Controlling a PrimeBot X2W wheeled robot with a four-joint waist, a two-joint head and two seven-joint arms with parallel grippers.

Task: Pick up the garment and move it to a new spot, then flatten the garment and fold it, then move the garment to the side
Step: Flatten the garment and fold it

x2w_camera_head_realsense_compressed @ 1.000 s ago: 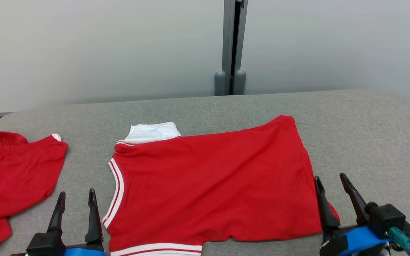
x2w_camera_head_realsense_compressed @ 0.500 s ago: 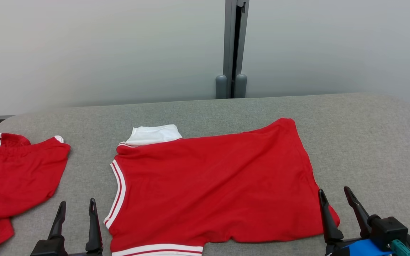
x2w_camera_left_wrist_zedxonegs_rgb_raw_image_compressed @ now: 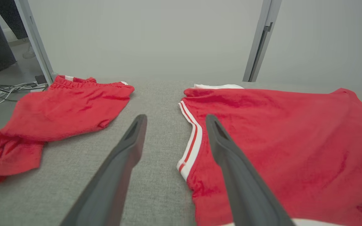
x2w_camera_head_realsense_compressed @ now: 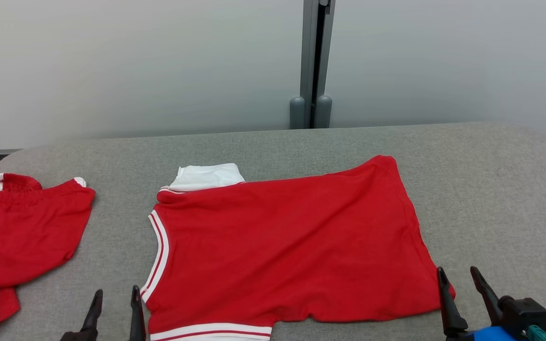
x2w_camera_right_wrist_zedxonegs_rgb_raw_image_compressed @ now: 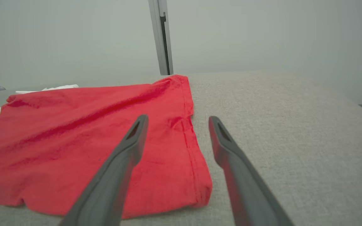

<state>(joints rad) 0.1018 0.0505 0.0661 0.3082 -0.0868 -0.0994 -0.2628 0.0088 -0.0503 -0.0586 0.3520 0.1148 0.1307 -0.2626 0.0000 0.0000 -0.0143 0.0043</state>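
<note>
Grey counter (x2w_camera_head_realsense_compressed: pixel 491 189), pale wall (x2w_camera_head_realsense_compressed: pixel 112 71) behind. At centre the red jersey (x2w_camera_head_realsense_compressed: pixel 282 246) lies flattened, seemingly folded once; further folding and the side move look outstanding. At 7 o'clock the left claw (x2w_camera_head_realsense_compressed: pixel 116 290) and at 5 the right claw (x2w_camera_head_realsense_compressed: pixel 457 270), both wide open, empty. At 9, red shorts (x2w_camera_head_realsense_compressed: pixel 22 232).

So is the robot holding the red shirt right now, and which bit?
Nothing is held. The left gripper and right gripper are both open, and the red shirt lies loose on the table.
</note>
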